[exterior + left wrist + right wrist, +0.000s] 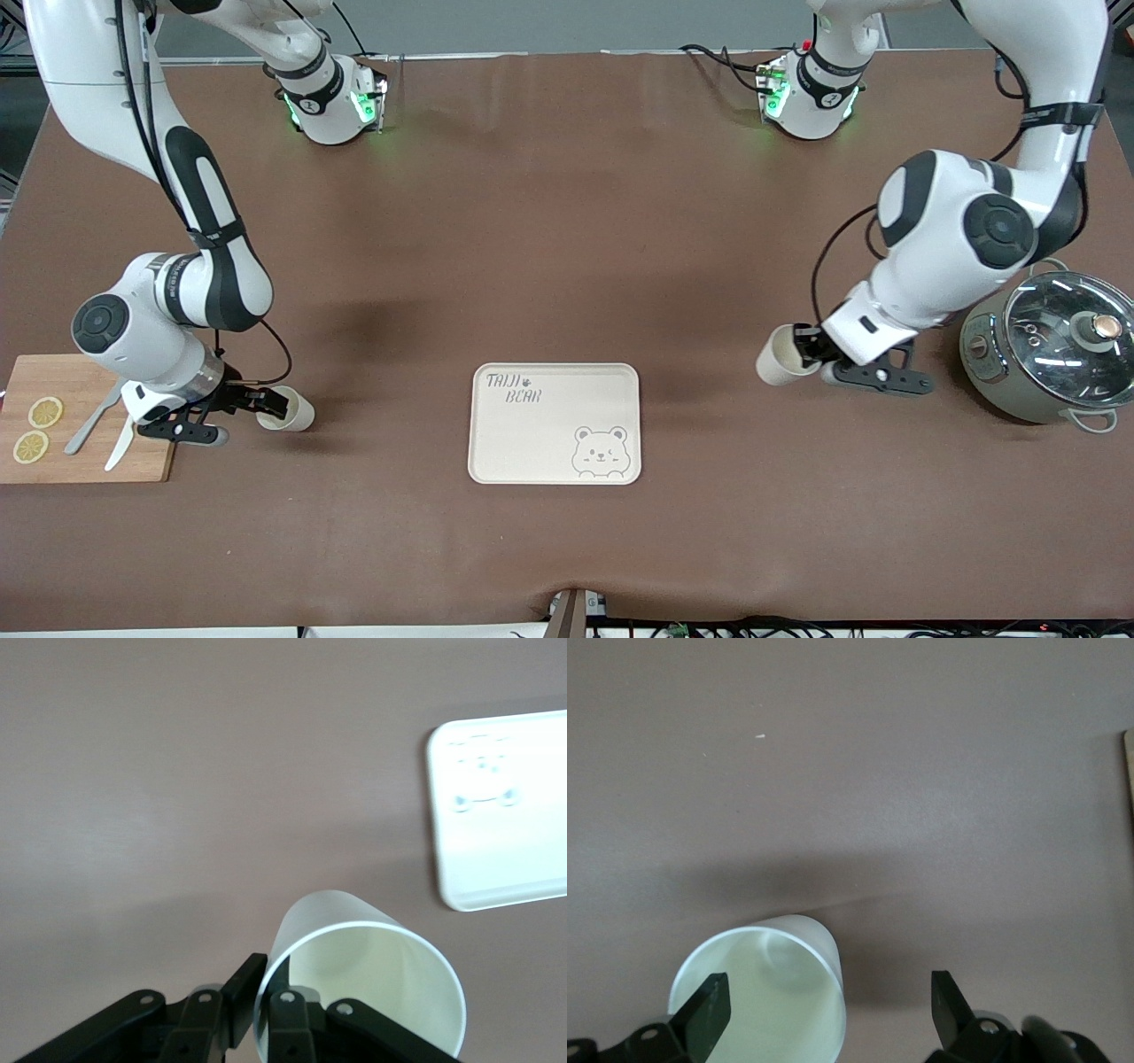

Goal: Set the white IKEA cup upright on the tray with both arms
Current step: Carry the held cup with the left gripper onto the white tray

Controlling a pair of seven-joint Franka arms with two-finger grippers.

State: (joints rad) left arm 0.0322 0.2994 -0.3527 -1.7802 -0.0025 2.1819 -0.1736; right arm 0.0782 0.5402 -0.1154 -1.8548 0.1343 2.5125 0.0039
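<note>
1. The tray (554,424) lies flat on the tabletop (567,248), nearest the front camera. Its bear drawing sits in the near corner toward my left arm's end, and nothing stands on it.
2. Well apart from the tray, toward my right arm's end, a wooden cutting board (89,461) carries two lemon slices (45,412) and some cutlery (93,416).
3. Between that board and the tray, nearer the board, a white cup (288,409) stands upright on the tabletop, its mouth up. My right jaws stand wide open at that mouth. One finger (709,1010) is above the opening and the other is outside the wall, so nothing is gripped.
4. Toward my left arm's end of the tray, my left jaws are clamped on the rim of a second white cup (780,356). One finger (283,1014) is inside and one outside. This cup is held about upright, its base down, above bare tabletop beside the tray.
5. Farther out from the tray at that same end stands a grey pot (1054,354) with a glass lid.
</note>
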